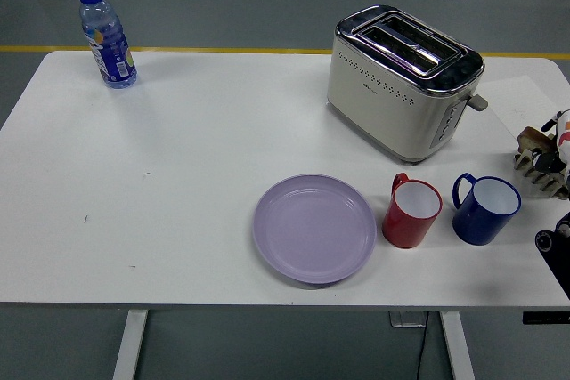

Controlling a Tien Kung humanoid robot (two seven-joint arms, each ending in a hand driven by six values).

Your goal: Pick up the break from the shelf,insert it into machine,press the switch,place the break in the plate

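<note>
A cream and chrome toaster (403, 80) stands at the back right of the white table, both top slots empty, its lever (478, 101) up on the right end. A lilac plate (313, 228) lies empty near the front edge. At the right edge a small rack (538, 160) holds a brown bread slice (532, 139), partly cut off by the frame. A black joint of my right arm (552, 243) pokes in at the lower right, and a small white and red piece (562, 124) shows just above the rack. My left arm is out of view.
A red mug (413, 211) and a blue mug (484, 207) stand side by side between the plate and the rack. A water bottle (107, 36) with a blue cap stands at the back left corner.
</note>
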